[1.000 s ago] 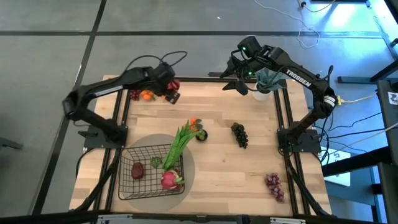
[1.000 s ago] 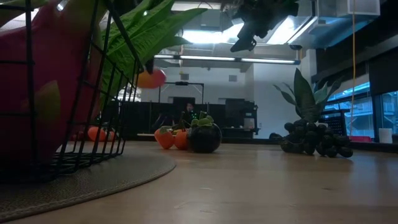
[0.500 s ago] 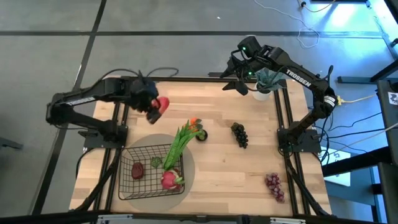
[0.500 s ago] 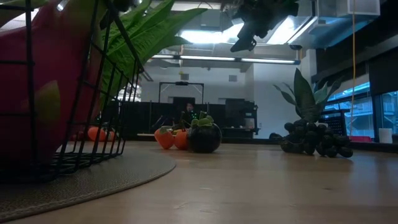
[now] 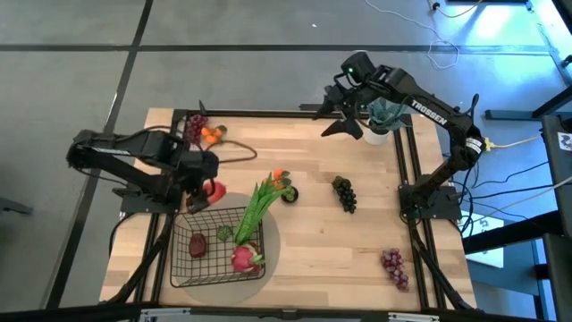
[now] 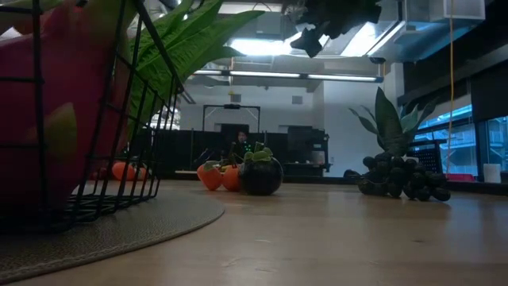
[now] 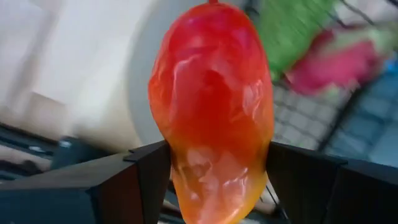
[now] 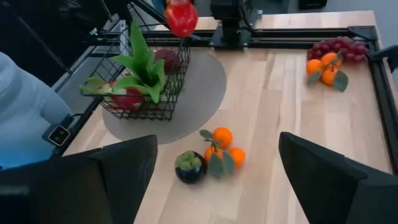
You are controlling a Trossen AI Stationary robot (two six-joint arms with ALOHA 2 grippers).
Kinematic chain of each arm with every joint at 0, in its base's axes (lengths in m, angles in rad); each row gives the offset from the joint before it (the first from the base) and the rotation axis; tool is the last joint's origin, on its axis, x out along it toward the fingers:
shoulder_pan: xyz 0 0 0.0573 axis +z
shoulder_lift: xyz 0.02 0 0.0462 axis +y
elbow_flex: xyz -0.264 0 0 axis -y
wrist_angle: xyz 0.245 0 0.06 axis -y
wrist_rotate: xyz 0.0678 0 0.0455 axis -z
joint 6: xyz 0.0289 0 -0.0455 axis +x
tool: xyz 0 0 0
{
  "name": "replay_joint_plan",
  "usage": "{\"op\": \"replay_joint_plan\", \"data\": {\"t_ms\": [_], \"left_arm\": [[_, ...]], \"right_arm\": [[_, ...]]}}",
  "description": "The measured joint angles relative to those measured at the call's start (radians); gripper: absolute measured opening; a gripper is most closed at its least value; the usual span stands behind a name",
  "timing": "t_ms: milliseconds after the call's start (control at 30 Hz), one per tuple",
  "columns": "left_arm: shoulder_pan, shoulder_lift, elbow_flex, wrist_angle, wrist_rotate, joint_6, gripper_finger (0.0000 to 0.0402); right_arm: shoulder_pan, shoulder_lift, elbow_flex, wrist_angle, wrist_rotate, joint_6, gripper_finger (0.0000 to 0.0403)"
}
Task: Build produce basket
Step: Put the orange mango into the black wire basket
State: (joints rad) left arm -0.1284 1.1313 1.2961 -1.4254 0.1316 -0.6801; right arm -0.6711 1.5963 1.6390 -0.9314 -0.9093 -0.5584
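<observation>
High view: mango clamped between the left gripper's fingers, held just above the far left corner of the basket, with dragon fruit and leafy stalks already inside. Farther out, right gripper spread wide and empty above the table's far edge, beside the potted plant.

Pretty sure I'm parked in a robotics lab, not anyone's kitchen. My wooden table sits in a black metal frame on grey concrete floor, with loose cables at 1 o'clock. Across the room there are long ceiling strip lights, dark workstations, and big windows.
</observation>
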Motion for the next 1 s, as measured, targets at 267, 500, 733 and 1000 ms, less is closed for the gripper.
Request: {"op": "replay_joint_plan", "data": {"t_ms": [267, 500, 733, 1000], "left_arm": [[-0.17, 0.011, 0.0, 0.001, 0.124, -0.021, 0.0217], [-0.249, 0.069, 0.0, 0.031, 0.087, -0.011, 0.0218], [-0.3, 0.171, 0.0, 0.046, 0.062, -0.074, 0.0218], [-0.347, 0.289, 0.0, 0.164, 0.063, -0.244, 0.0218]], "right_arm": [[0.026, 0.0, 0.0, 0.0, -0.001, 0.0, 0.0323], [0.069, 0.0, 0.0, 0.0, -0.001, -0.005, 0.0323], [0.123, 0.0, 0.0, -0.016, -0.001, -0.053, 0.0323], [0.153, 0.0, 0.0, -0.017, -0.001, -0.057, 0.0323]]}}
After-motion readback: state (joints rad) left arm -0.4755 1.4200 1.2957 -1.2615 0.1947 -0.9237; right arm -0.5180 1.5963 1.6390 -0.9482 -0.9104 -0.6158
